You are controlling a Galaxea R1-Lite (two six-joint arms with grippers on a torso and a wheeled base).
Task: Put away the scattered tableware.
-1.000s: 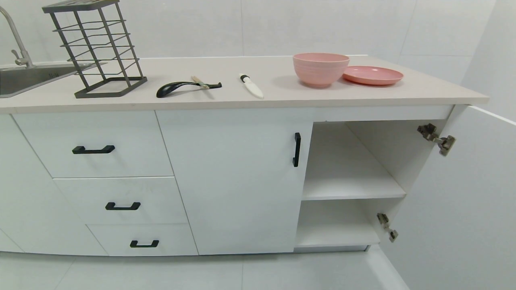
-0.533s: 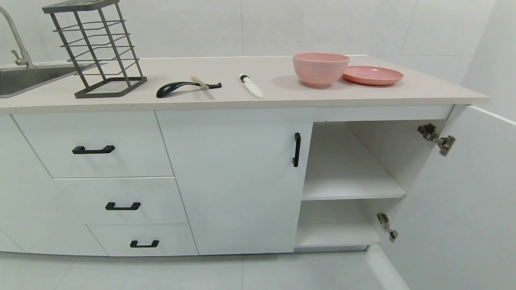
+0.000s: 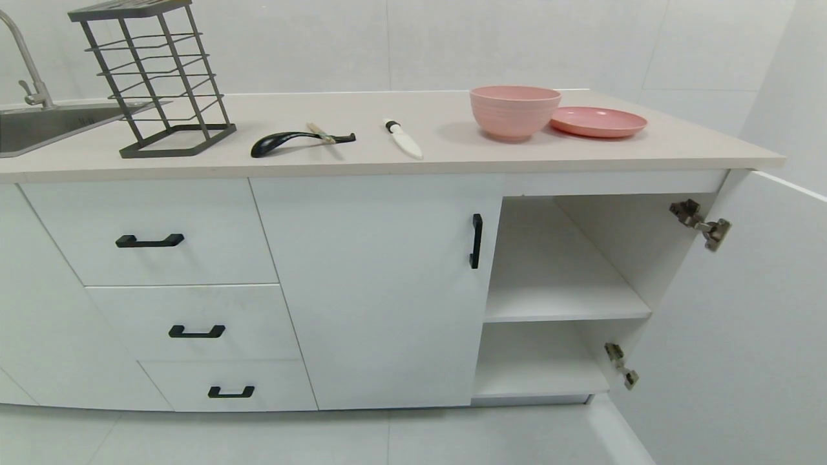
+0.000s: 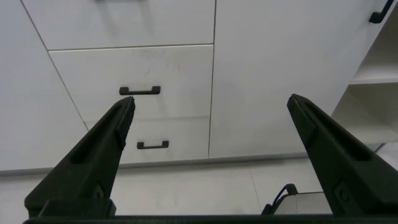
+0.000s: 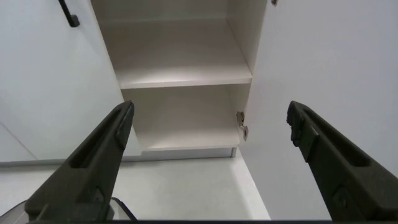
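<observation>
Pink plate (image 3: 597,121) lies just beside the bowl (image 3: 514,111), so the left gripper (image 4: 211,102) or right gripper (image 5: 210,107), both spread wide and empty, might knock one while lifting the other.

The round pink bowl (image 3: 514,111) and flat pink plate (image 3: 598,121) look like matt plastic, the bowl finely ribbed, while the curved black spoon (image 3: 284,140) is glossy, the tall black wire rack (image 3: 152,84) matt metal, the grey sink (image 3: 45,126) brushed steel, and the beige table (image 3: 678,145) smooth and matt above satin white cabinet doors (image 3: 375,290).
</observation>
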